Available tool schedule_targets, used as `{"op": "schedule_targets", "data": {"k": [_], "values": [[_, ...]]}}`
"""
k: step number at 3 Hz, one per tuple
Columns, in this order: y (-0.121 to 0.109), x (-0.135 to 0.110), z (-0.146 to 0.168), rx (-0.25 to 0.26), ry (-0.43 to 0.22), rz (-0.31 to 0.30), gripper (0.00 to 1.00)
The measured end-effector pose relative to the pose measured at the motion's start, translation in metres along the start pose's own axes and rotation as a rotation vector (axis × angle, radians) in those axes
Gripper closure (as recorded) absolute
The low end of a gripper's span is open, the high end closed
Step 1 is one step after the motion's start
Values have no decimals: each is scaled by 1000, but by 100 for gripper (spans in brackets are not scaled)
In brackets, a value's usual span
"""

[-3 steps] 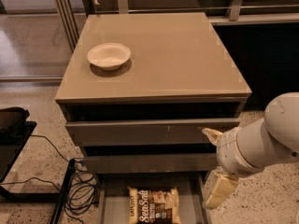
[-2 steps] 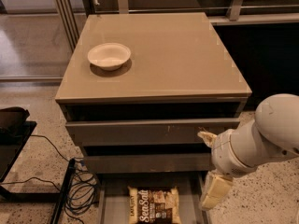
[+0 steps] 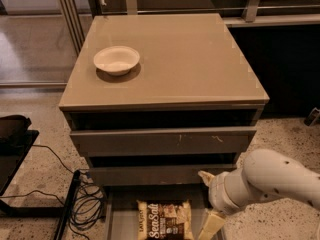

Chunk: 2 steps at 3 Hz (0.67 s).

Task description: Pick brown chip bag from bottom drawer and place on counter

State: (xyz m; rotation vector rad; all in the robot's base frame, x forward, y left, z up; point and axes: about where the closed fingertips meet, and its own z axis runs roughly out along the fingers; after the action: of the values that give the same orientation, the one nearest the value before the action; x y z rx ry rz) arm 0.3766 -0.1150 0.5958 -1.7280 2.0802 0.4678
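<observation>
The brown chip bag (image 3: 165,219) with white "Sea Salt" lettering lies flat in the open bottom drawer (image 3: 122,221), at the bottom edge of the camera view. My gripper (image 3: 208,202) hangs just right of the bag, over the drawer's right side. It is open and empty, with one cream finger (image 3: 204,176) near the drawer front above and the other finger (image 3: 212,225) lower down beside the bag. The counter (image 3: 190,59) is the glossy taupe top of the cabinet. My white arm comes in from the lower right.
A white bowl (image 3: 116,59) stands on the counter's left side. Two taller drawers (image 3: 160,141) are slightly pulled out above the bottom one. Black cables (image 3: 85,204) and a dark stand (image 3: 12,134) lie on the floor at the left. A dark cabinet stands at the right.
My arm and gripper have moved down and a little left, closer to the chip bag. The bag, the drawers and the bowl have not moved.
</observation>
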Motion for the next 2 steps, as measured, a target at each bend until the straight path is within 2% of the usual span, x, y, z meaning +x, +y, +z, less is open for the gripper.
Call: {"op": "schedule_targets", "data": {"k": [1,2], "values": [[8,28,56,17,-64,18,0],[11,55,100,42,-98,53,0]]}}
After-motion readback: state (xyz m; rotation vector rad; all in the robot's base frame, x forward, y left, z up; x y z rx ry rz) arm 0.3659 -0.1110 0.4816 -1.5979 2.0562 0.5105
